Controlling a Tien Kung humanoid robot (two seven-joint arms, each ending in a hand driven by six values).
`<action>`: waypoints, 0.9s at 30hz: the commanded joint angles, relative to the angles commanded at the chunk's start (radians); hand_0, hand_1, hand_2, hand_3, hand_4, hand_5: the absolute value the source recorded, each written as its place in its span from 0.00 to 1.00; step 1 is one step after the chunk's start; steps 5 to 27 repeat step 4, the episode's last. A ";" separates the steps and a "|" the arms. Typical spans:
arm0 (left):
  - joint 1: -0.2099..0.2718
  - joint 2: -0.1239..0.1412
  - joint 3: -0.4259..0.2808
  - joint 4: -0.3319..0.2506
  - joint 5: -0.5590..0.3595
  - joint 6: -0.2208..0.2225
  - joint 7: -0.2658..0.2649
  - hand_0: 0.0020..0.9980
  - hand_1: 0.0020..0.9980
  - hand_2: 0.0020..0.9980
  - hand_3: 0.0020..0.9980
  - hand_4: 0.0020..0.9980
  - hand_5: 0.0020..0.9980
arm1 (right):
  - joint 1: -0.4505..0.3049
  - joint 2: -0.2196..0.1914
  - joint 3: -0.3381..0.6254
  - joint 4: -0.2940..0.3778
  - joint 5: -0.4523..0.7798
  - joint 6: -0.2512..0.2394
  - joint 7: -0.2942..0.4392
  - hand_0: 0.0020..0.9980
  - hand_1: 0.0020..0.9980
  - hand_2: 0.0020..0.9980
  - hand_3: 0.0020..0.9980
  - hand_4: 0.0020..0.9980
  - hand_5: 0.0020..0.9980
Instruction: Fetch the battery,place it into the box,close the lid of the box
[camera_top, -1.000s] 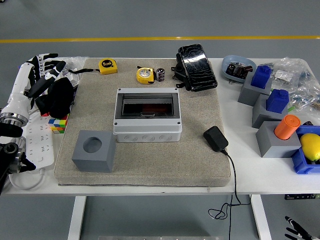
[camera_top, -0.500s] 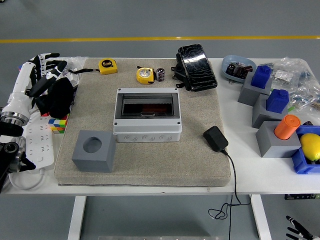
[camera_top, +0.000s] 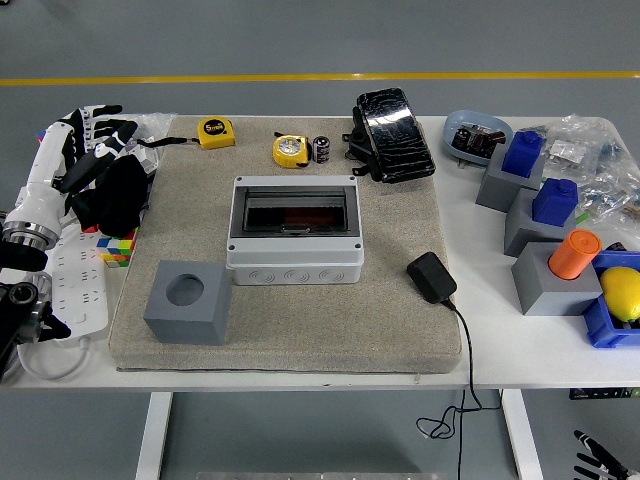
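Grey cube block (camera_top: 187, 301) w/ a round hole sits nearest, at the near left of the beige mat (camera_top: 400, 330); black adapter (camera_top: 431, 276) lies near right. Mid-mat, the box (camera_top: 294, 229) sits w/ its dark see-through lid (camera_top: 294, 209) down flat over the opening, apparently closed. Inside shows something reddish, can't tell what. Farther back, the battery (camera_top: 321, 149), a small dark cylinder, stands just right of a yellow tape measure (camera_top: 290, 150), well apart from the box. So as things lie: battery outside, lid down; open, fetch, place and close are left. Left hand (camera_top: 88, 135) hovers far left beside the mat, fingers spread, holding nothing. Right hand (camera_top: 598, 464) barely shows at the near right corner, fingers can't tell.
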 joint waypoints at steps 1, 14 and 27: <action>0.000 0.000 0.002 0.001 0.000 0.000 0.000 0.62 0.70 0.69 0.74 1.00 0.71 | 0.000 0.000 0.000 0.000 0.000 0.000 0.000 0.63 0.69 0.67 0.55 0.92 0.51; 0.000 0.002 0.009 0.001 0.000 -0.001 0.000 0.62 0.70 0.69 0.74 1.00 0.71 | -0.002 -0.001 -0.001 0.000 0.000 0.001 -0.002 0.63 0.69 0.67 0.55 0.92 0.51; 0.000 0.002 0.009 0.001 0.000 -0.001 0.000 0.62 0.70 0.69 0.74 1.00 0.71 | -0.002 -0.001 -0.001 0.000 0.000 0.001 -0.002 0.63 0.69 0.67 0.55 0.92 0.51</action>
